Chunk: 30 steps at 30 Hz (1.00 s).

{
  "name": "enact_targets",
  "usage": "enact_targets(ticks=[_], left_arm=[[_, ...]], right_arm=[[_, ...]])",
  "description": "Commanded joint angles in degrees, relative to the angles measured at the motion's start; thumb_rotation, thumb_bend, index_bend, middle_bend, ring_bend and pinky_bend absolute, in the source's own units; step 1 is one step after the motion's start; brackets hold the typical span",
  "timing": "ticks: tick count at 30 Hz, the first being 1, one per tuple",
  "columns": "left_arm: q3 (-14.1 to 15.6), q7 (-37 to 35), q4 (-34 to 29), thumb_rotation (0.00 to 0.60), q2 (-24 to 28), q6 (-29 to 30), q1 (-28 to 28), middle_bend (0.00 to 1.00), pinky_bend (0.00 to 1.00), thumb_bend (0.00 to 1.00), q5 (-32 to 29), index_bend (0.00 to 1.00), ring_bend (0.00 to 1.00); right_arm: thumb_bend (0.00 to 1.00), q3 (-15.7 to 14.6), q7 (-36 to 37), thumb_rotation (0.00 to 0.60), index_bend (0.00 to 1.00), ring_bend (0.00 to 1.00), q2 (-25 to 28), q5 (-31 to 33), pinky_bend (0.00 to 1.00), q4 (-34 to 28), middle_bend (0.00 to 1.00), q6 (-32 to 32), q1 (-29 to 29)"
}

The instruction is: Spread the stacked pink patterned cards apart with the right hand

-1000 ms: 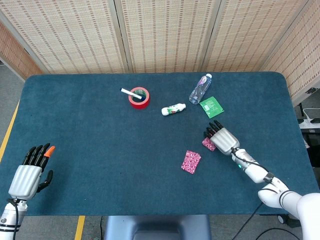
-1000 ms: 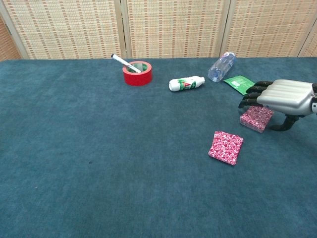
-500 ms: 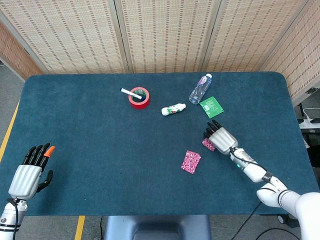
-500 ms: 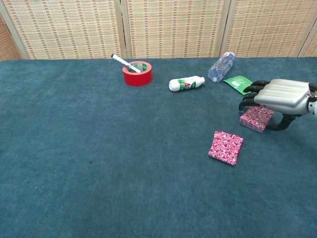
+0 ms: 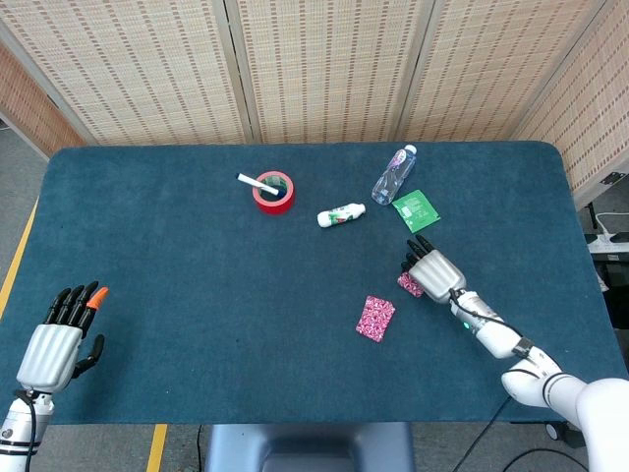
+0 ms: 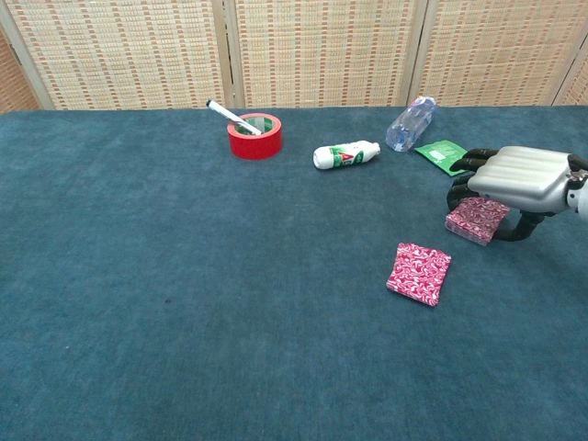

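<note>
- Right hand [image 6: 516, 179], right of frame: palm down over the card stack [image 6: 476, 220], fingers and thumb curling around it; grip cannot be told.
- One card [image 6: 419, 273] lies apart, lower left of the stack, on the tabletop [image 6: 184, 276].
- Left hand [image 5: 59, 339], lower left in head view: open, empty.

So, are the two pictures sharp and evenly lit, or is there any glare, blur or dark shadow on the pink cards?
Head view: even, soft light, no glare, everything sharp; the pink card stack is small and partly hidden under the right hand. Chest view: also sharp; the hand casts only a faint shadow on the stack, and the loose pink card shows its pattern clearly.
</note>
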Motion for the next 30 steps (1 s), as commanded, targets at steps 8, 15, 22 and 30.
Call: enact_targets(ticks=[8, 15, 22, 30], left_arm=[[0.04, 0.08, -0.11, 0.600, 0.06, -0.01, -0.01, 0.00, 0.07, 0.52, 0.03, 0.00, 0.00], [0.00, -0.01, -0.07, 0.600, 0.04, 0.05, 0.00, 0.00, 0.07, 0.52, 0.00, 0.00, 0.00], [0.09, -0.18, -0.10, 0.600, 0.11, 0.24, 0.07, 0.00, 0.07, 0.52, 0.19, 0.00, 0.00], [0.09, -0.05, -0.35, 0.600, 0.18, 0.35, 0.02, 0.00, 0.07, 0.52, 0.40, 0.00, 0.00]], right_arm=[[0.24, 0.07, -0.56, 0.600, 0.40, 0.08, -0.18, 0.20, 0.00, 0.20, 0.31, 0.03, -0.08], [0.24, 0.13, -0.73, 0.600, 0.52, 0.14, -0.58, 0.05, 0.00, 0.50, 0.37, 0.45, -0.05], [0.24, 0.27, -0.92, 0.600, 0.59, 0.16, -0.45, -0.11, 0.00, 0.41, 0.41, 1.39, -0.19], [0.24, 0.61, -1.54, 0.600, 0.61, 0.17, 0.88, -0.20, 0.00, -1.59, 0.42, 2.60, -0.32]])
